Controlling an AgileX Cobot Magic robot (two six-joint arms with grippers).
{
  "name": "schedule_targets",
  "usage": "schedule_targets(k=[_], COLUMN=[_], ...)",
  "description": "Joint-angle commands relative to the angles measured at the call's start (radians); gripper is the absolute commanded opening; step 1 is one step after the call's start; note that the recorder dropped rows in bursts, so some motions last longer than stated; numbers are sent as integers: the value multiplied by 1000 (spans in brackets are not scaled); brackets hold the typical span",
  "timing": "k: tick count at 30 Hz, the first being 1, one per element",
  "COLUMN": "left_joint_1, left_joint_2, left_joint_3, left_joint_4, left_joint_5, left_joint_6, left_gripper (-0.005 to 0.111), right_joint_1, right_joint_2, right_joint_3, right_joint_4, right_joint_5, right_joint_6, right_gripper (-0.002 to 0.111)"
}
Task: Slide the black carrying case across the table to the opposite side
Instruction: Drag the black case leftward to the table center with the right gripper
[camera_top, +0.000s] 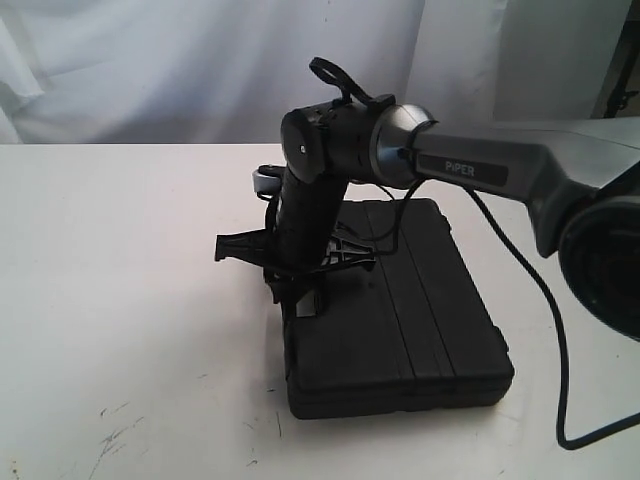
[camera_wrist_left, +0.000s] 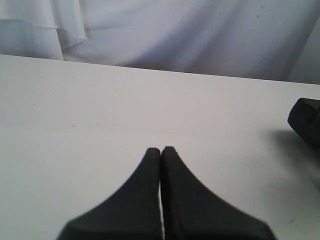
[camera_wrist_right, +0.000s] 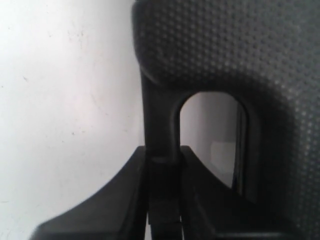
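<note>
The black carrying case (camera_top: 420, 320) lies flat on the white table (camera_top: 120, 280), right of the middle. My right gripper (camera_top: 300, 295) reaches down from the right arm to the case's left edge. In the right wrist view the right gripper (camera_wrist_right: 163, 150) is shut on the case's handle bar (camera_wrist_right: 160, 125), one finger on each side, with the dimpled case body (camera_wrist_right: 230, 45) beyond. My left gripper (camera_wrist_left: 161, 149) is shut with nothing in it, held well above the bare table (camera_wrist_left: 100, 110). A corner of the case (camera_wrist_left: 306, 120) shows at that view's edge. The left arm is not in the exterior view.
A black cable (camera_top: 545, 300) runs from the right arm down over the table to the right of the case. A white curtain (camera_top: 150, 60) hangs behind the table's far edge. Faint dark scuffs (camera_top: 115, 435) mark the tabletop at the front left.
</note>
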Motion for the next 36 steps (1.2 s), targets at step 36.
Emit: schedule_targets(k=[36], left_joint_1=[1], left_joint_2=[-5], left_joint_3=[5], left_joint_4=[-3], left_joint_5=[-11], left_joint_6=[0], left_gripper=[0], right_joint_1=[104], right_joint_2=[-12], right_joint_3=[-18], right_joint_4=[-143], right_joint_5=[-420], right_joint_6=[350], right_gripper=[0])
